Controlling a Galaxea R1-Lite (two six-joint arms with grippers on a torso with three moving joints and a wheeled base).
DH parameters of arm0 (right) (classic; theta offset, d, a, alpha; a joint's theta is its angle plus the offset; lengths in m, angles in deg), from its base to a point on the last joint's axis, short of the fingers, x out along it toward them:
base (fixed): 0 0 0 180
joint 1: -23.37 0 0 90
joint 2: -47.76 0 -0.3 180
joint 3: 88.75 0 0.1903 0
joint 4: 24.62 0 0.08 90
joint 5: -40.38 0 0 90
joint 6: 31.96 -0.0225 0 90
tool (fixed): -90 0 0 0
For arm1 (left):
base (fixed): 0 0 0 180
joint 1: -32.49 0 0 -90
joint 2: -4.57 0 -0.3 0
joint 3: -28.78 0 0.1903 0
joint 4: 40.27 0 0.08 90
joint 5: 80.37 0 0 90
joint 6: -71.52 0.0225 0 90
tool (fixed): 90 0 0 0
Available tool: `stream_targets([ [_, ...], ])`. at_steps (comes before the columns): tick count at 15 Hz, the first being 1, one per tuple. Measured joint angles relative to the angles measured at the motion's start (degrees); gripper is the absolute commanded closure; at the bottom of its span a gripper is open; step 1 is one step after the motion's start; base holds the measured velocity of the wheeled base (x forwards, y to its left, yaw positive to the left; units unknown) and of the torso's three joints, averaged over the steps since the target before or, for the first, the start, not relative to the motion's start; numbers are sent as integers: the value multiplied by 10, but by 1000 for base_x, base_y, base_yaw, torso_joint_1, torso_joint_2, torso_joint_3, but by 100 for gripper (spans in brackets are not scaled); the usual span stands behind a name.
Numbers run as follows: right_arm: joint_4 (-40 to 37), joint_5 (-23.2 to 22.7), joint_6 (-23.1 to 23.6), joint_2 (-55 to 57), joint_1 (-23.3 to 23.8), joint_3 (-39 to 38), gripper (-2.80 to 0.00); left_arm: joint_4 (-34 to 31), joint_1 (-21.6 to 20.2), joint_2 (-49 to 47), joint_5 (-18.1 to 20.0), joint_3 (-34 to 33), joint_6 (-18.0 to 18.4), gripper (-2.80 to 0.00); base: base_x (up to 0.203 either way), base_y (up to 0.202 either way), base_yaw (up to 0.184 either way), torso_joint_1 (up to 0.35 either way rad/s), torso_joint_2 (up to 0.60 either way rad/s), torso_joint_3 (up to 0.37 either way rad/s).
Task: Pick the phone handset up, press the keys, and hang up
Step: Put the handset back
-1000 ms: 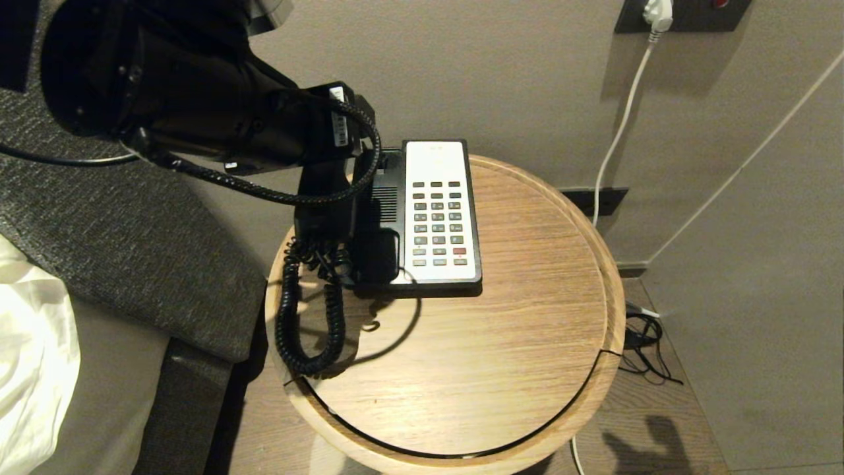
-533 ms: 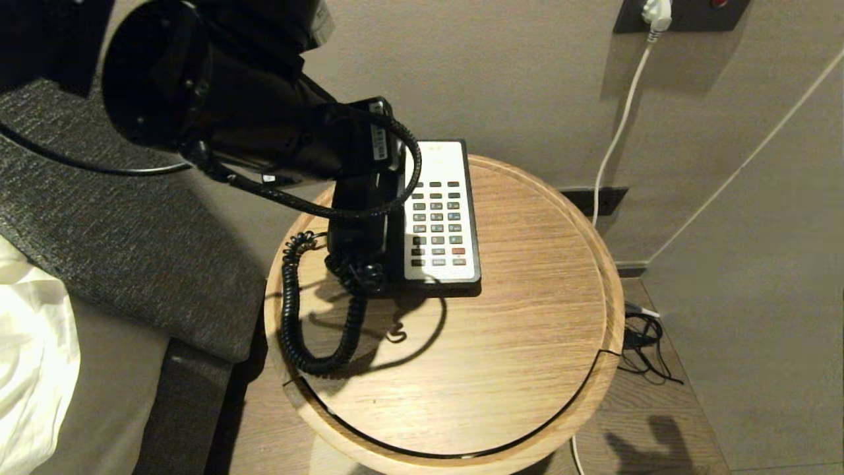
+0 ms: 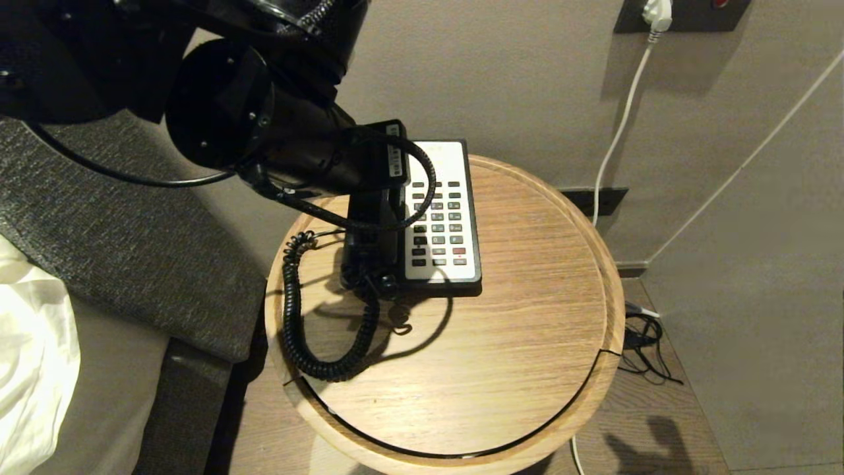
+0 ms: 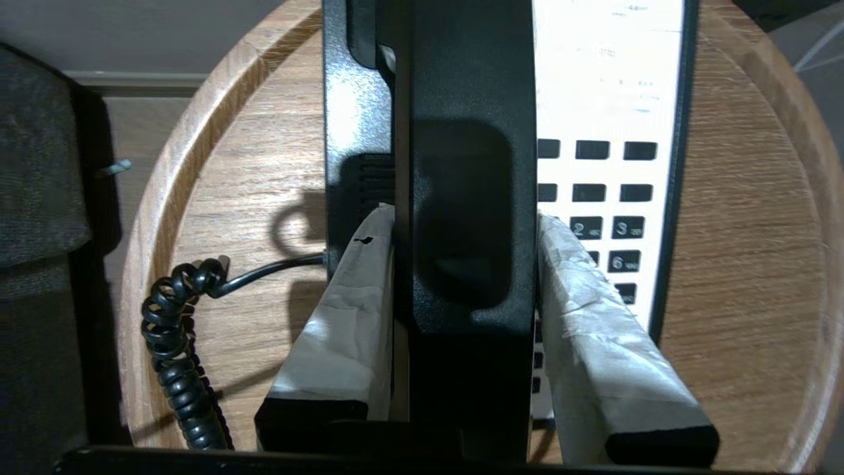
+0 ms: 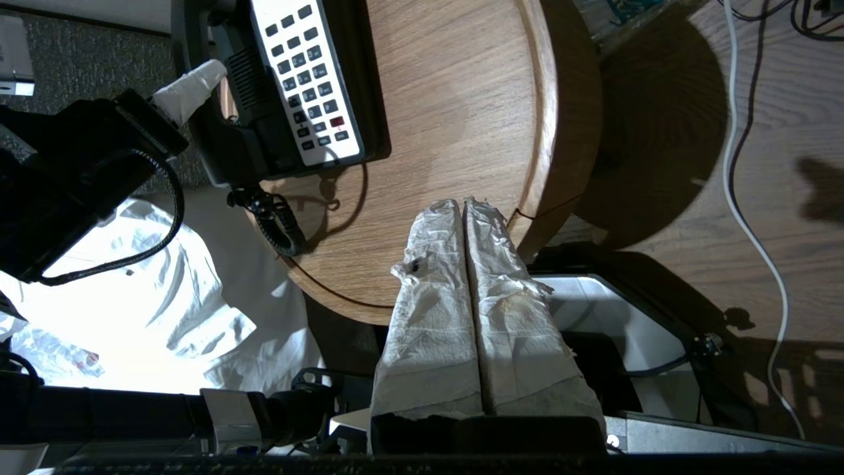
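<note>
Phone base (image 3: 443, 218) sits at round table's (image 3: 514, 369) rear, handset (image 3: 370, 237) over its left half.

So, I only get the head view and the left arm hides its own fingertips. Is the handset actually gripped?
Observer: Yes. The left wrist view shows the left gripper with its wrapped fingers on both sides of the phone handset.
Operator: Is it lined up with the cradle?
Observer: It does not look so. The handset hides only the edge of the nearest column of the keys, and a strip of the phone base shows on its other side.
Operator: And the right arm?
Observer: The right gripper is shut and empty, by the table's edge.
</note>
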Motion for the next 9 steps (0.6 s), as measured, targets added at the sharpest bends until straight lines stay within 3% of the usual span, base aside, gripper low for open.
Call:
stream_targets([
  [9, -1, 0, -1, -1, 0, -2, 0, 1, -4, 1, -13, 0, -1, 0, 0, 0, 0, 0, 0, 0],
])
